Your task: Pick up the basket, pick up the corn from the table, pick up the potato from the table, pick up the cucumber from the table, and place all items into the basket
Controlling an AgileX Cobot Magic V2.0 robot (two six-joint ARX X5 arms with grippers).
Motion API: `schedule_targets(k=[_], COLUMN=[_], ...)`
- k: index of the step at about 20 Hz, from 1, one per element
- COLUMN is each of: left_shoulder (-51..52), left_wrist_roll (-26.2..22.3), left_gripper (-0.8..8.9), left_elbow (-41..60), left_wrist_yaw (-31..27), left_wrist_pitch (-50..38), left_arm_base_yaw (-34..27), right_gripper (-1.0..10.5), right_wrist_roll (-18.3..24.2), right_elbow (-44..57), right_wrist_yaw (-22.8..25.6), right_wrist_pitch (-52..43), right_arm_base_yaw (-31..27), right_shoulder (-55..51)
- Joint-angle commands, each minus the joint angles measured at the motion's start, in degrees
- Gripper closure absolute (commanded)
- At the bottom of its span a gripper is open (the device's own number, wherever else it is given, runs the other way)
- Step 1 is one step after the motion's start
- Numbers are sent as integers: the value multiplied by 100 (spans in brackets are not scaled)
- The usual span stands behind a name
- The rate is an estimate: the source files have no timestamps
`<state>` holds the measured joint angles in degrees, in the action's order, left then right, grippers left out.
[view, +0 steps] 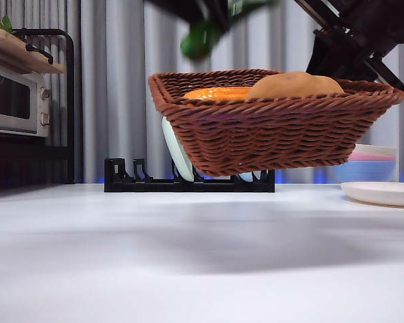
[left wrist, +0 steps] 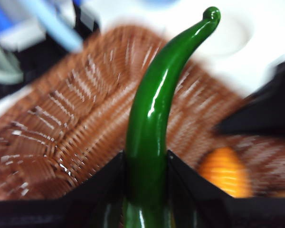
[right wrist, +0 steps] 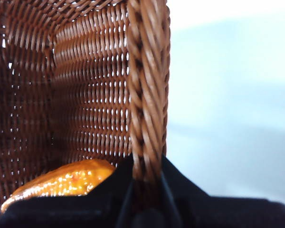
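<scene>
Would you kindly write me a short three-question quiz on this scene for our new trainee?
1. True or false: the basket rests on the table.
2. Which item is not yet in the basket: (a) corn, (b) potato, (c) cucumber?
3. Fill in: the right hand grips the basket's ____.

Key:
1. False; it is held up off the table.
2. (c); the left hand holds it above the basket.
3. Rim.
</scene>
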<state>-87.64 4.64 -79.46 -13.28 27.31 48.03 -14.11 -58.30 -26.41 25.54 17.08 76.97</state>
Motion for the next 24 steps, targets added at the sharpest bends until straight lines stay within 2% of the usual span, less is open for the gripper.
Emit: schedule_targets(k=[1,2,3,6,11,14,17,21,22,24], left_shoulder=[-195,-195,-195,-140,358,876,1379,1794,1823,1847], left_wrist_roll=[-125,-17,31,166,201,129,131,157,162,160], left_gripper=[534,236,-8,-8,1,1,1,1,1,1], left_elbow=[24,24,24,-57,-1165,-1766,-1919,-1919,-1919,-1921], left_wrist_yaw=[-24,-24,-17,-13,-20,-11,-26,-35,-37,-37], left_wrist_pitch=[63,166,192,326,1591,1923,1982,2216,2286,2402], left_arm_base_yaw=[-76,-94,-90,-87,229,605,879,949,946,946], right_gripper=[953,953,953,953,955,955,954,936,856,506], right_wrist_roll=[-146,-146,-146,-146,-155,-584,-935,-1110,-1113,-1204], right_elbow=[-17,-17,-17,-17,-17,-17,-17,-17,-17,-17], right_wrist_yaw=[-66,-66,-63,-63,0,-24,-26,-24,-22,63], right_wrist_pitch=[-33,24,57,66,-92,-662,-1021,-1115,-1110,-1104], right_arm_base_yaw=[70,92,111,116,118,262,339,376,376,372], right_shoulder=[4,4,4,4,79,549,1268,1993,2052,2039])
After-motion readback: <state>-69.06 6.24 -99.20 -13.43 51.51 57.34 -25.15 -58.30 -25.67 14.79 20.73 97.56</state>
